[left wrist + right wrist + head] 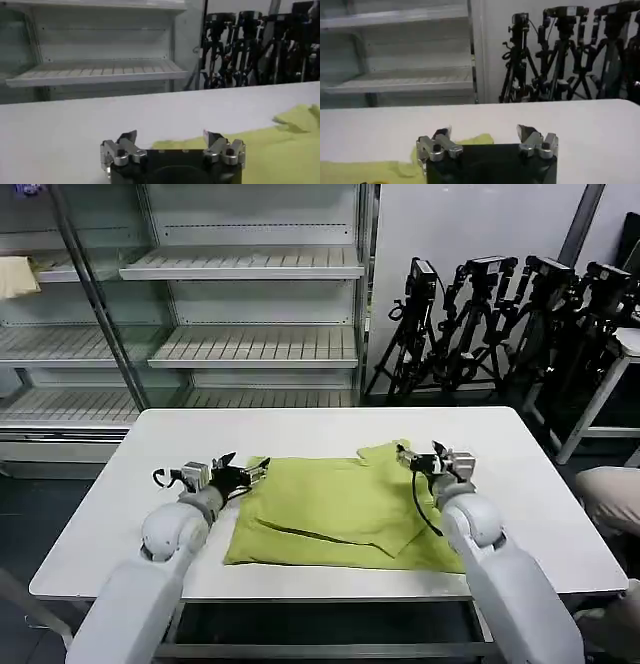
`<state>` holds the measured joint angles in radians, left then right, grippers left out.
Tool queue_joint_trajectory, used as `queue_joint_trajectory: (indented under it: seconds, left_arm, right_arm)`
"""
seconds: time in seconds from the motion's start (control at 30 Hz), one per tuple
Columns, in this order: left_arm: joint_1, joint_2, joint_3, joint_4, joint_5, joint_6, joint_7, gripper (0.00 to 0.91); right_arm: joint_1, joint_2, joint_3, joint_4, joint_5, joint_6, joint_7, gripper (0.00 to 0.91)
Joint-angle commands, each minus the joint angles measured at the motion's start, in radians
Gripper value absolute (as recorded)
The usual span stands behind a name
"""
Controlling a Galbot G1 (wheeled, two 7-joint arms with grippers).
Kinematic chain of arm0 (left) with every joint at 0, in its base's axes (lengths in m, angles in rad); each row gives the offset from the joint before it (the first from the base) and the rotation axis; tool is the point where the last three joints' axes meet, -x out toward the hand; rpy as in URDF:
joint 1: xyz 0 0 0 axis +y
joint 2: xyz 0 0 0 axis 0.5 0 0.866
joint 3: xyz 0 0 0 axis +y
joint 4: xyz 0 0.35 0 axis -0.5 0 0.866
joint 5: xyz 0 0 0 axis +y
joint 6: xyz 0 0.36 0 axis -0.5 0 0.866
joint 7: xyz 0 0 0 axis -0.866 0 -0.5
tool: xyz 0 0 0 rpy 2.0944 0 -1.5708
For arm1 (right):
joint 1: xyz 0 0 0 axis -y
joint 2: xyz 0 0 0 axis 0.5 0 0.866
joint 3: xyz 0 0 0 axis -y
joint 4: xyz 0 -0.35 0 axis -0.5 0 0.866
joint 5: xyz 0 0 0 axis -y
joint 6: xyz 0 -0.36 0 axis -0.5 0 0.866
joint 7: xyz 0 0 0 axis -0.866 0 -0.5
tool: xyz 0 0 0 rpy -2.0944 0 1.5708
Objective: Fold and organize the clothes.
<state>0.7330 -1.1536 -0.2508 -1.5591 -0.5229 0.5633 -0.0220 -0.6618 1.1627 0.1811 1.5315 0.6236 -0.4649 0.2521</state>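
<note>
The clothes are one lime-green T-shirt (pixel 340 509), lying partly folded on the white table (pixel 330 434), with one flap turned over its middle and a sleeve sticking out at the far right corner. My left gripper (pixel 250 469) hovers open at the shirt's far left corner, its jaws wide apart with nothing between them. The same gripper (pixel 170 136) shows above the shirt's edge (pixel 280 150) in the left wrist view. My right gripper (pixel 410 456) stands open over the far right sleeve. Its fingers (pixel 482 132) hover above the green fabric (pixel 475 140) without holding it.
Empty wire shelves (pixel 250 344) stand behind the table. Several black camera tripods (pixel 500 314) crowd the back right. A second table's edge (pixel 625 349) sits at the far right. A pale cloth (pixel 15 276) lies on a shelf at the left. Bare tabletop surrounds the shirt.
</note>
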Motion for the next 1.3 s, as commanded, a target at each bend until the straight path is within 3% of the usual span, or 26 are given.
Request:
queue_joint_trajectory:
  seconds: [0.03,0.6,0.63,0.67,0.7,0.73,1.3]
  left_arm:
    - [-0.133,-0.010,0.034,0.179,-0.027,0.013,0.005,0.907]
    - [-0.092,0.012,0.034,0.162,-0.033,0.015,0.044,0.907]
    - [-0.089,0.012,0.035,0.162,-0.032,0.014,0.044,0.907]
    - [-0.088,0.012,0.035,0.162,-0.030,0.015,0.044,0.584]
    - [-0.084,0.012,0.035,0.163,-0.026,0.015,0.046,0.060]
    - [-0.081,0.014,0.035,0.162,-0.025,0.015,0.050,0.000]
    - [-0.062,0.003,0.041,0.163,-0.008,0.015,0.065,0.010]
  right_arm:
    - [0.153,0.026,-0.061,-0.224,0.008,-0.002,0.010,0.907]
    - [0.159,0.066,-0.064,-0.294,0.022,0.007,-0.023,0.907]
    - [0.159,0.067,-0.064,-0.296,0.026,0.003,-0.022,0.806]
    - [0.158,0.068,-0.064,-0.296,0.027,0.002,-0.021,0.615]
    - [0.156,0.068,-0.066,-0.296,0.028,-0.003,-0.021,0.161]
    - [0.155,0.067,-0.067,-0.295,0.032,-0.006,-0.021,0.000]
    - [0.154,0.062,-0.087,-0.300,0.067,-0.045,-0.042,0.000]
